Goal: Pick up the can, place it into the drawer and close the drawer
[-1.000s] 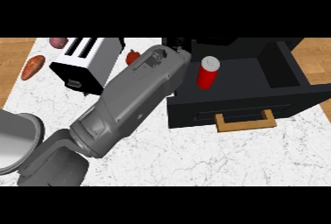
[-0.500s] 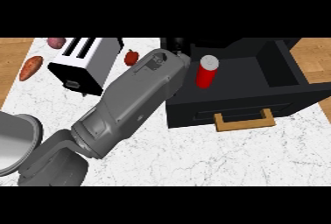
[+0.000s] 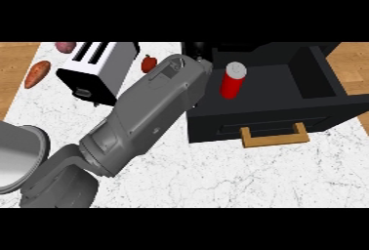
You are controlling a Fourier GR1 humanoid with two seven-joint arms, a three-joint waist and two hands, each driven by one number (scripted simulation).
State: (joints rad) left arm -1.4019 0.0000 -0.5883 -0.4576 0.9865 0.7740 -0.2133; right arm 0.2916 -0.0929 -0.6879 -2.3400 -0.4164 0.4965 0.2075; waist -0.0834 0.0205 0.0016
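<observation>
The red can [image 3: 233, 80] with a white top stands upright inside the open black drawer [image 3: 317, 73], near its front left corner. The drawer's front carries a wooden handle [image 3: 270, 135]. A grey forearm crosses the view from the lower left up to the drawer's left back edge. Only a small black part of my left hand [image 3: 194, 50] shows past the wrist, just left of the can and apart from it; the rest is hidden. My right hand does not show.
A silver toaster [image 3: 97, 68] stands at the back left, with a small red fruit [image 3: 148, 63] beside it. A sweet potato [image 3: 36, 73] and a purplish vegetable [image 3: 65, 47] lie further left. A round grey metal vessel [image 3: 14, 156] sits at the left edge.
The can keeps its place, upright in the drawer. The forearm has shifted only slightly.
</observation>
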